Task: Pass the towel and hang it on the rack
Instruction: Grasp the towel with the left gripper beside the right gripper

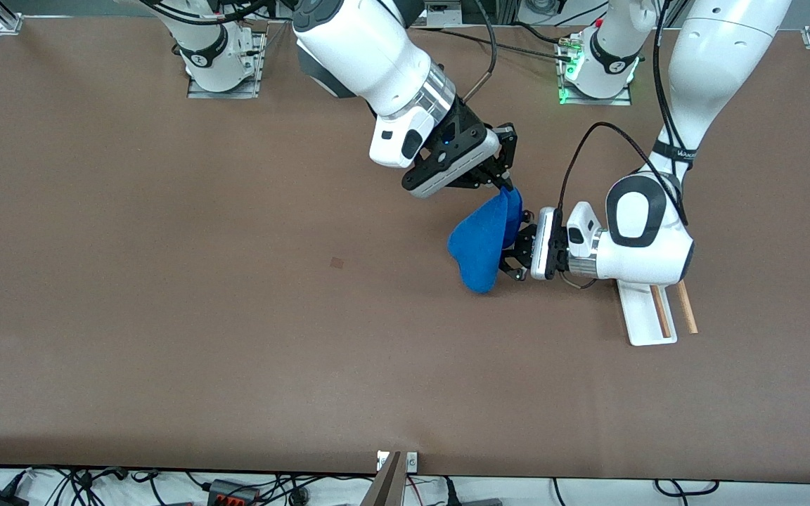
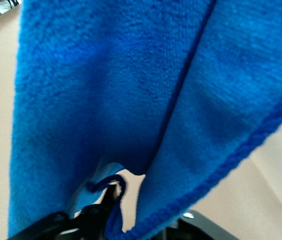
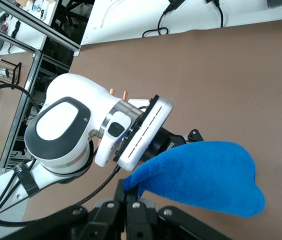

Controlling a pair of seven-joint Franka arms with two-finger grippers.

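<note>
The royal-blue towel [image 1: 484,242] hangs in the air over the middle of the table, pinched by its top corner. My right gripper [image 1: 505,184] is shut on that corner; this also shows in the right wrist view, gripper [image 3: 132,192] and towel [image 3: 206,175]. My left gripper [image 1: 514,253] lies level beside the hanging towel, open, with the cloth's edge between its spread fingers. In the left wrist view the towel [image 2: 131,90] fills the frame in front of the left gripper [image 2: 146,220]. The rack [image 1: 647,313], white base with two light-wood rods, lies under the left arm's wrist.
The brown table [image 1: 166,316] spreads wide toward the right arm's end. A small dark mark [image 1: 337,262] is on it. Cables and plugs [image 1: 236,488] lie along the edge nearest the front camera.
</note>
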